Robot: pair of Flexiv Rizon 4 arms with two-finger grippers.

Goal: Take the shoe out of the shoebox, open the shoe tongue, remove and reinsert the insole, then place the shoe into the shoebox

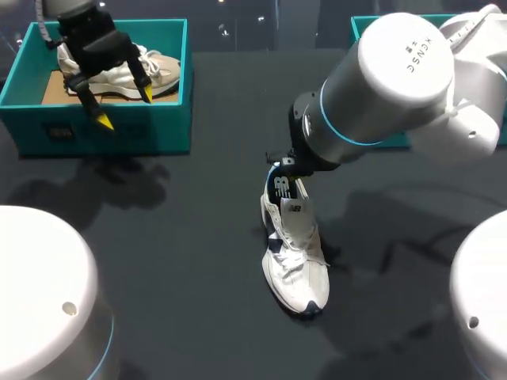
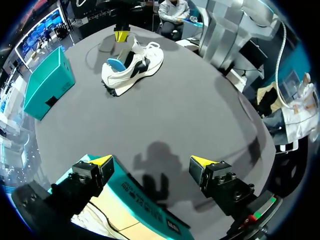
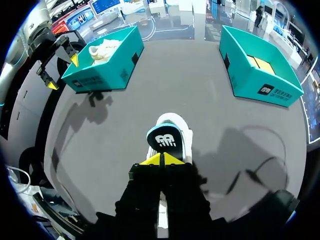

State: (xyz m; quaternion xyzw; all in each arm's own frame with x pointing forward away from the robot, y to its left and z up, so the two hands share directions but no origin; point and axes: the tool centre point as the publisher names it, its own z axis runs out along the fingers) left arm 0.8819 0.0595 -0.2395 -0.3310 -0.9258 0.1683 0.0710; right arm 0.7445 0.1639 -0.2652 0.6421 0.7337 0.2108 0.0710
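Observation:
A white shoe with navy trim [image 1: 295,261] lies on the dark table, toe toward me. A dark insole with a white logo [image 1: 282,188] stands up out of its heel. My right gripper [image 3: 161,159] is shut on the insole's [image 3: 164,140] heel end, straight above the shoe [image 3: 184,137]; in the head view the arm hides its fingers. My left gripper [image 1: 125,107] hangs open over the front wall of the left teal shoebox [image 1: 111,131], holding nothing. The left wrist view shows that wall [image 2: 145,205] under the open left gripper [image 2: 151,161], with the white shoe [image 2: 135,67] far ahead.
A beige shoe [image 1: 162,73] lies inside the left box. A second teal shoebox [image 3: 260,70] stands at the back right, partly behind my right arm in the head view. Two white arm bases [image 1: 40,293] fill the near corners.

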